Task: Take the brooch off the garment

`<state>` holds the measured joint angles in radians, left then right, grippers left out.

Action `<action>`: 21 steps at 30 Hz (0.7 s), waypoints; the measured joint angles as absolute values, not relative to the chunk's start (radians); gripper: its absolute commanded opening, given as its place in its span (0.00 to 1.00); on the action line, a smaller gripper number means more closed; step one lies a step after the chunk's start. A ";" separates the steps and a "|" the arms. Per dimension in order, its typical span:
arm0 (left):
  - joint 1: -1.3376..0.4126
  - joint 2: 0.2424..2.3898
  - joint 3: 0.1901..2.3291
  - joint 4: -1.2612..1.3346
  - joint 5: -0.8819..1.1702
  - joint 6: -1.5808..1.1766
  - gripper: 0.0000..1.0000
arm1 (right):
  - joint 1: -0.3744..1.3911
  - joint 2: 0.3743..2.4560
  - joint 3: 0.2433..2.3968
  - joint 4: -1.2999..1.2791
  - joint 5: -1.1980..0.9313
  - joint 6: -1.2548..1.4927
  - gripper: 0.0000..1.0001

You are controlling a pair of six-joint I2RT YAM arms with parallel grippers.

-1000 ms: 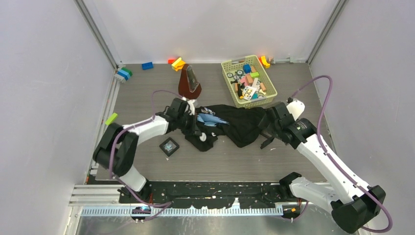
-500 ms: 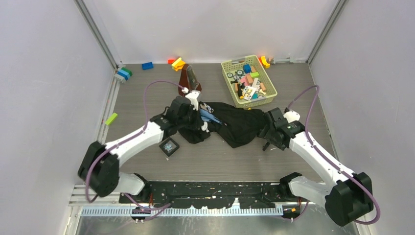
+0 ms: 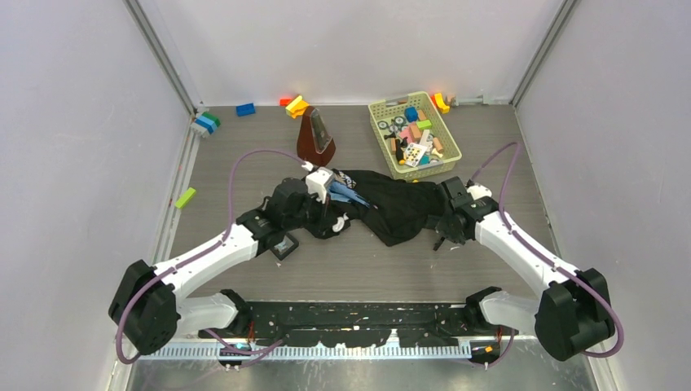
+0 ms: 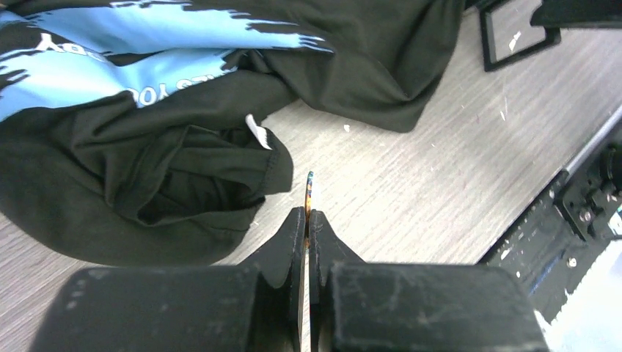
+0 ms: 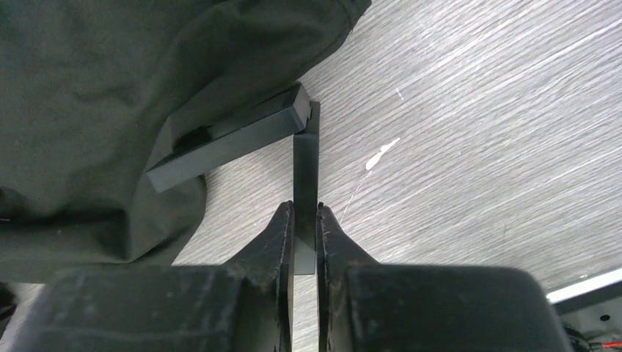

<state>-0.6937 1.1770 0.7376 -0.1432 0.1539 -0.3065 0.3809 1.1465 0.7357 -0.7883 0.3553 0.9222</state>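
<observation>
The garment (image 3: 399,208) is a black shirt with a blue print, crumpled mid-table. In the left wrist view it (image 4: 183,169) fills the upper left. My left gripper (image 3: 316,213) is shut on the brooch (image 4: 309,192), a thin colourful piece seen edge-on above the fingertips, over bare table just right of the shirt's collar and apart from the cloth. My right gripper (image 3: 444,234) sits at the shirt's right edge, shut on a flat black bar (image 5: 306,183). That bar joins a second black bar (image 5: 227,143) which runs over the cloth (image 5: 95,95).
A yellow basket (image 3: 382,141) of toys stands at the back right, with a brown metronome-shaped object (image 3: 314,137) to its left. Loose blocks (image 3: 295,105) lie along the back wall. A small black square box (image 3: 283,244) lies beside the left arm.
My right gripper has closed from open onto the black bar at the shirt's edge. The left arm has lifted, still shut.
</observation>
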 measured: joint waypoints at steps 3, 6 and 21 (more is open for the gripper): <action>-0.707 1.166 0.715 -0.113 0.184 -0.290 0.00 | 0.379 1.166 0.770 -0.837 0.318 0.895 0.02; -0.719 1.137 0.682 -0.075 0.213 -0.274 0.00 | 0.378 1.180 0.841 -0.944 0.273 0.857 0.00; -0.727 0.893 0.525 0.075 0.342 -0.231 0.00 | 0.531 1.463 1.206 -1.214 -0.141 0.675 0.01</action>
<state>-0.7265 0.8928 0.5255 0.0750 0.3420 -0.2310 0.5308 1.4631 1.2057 -1.2137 -0.1406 0.6754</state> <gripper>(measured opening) 0.015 0.155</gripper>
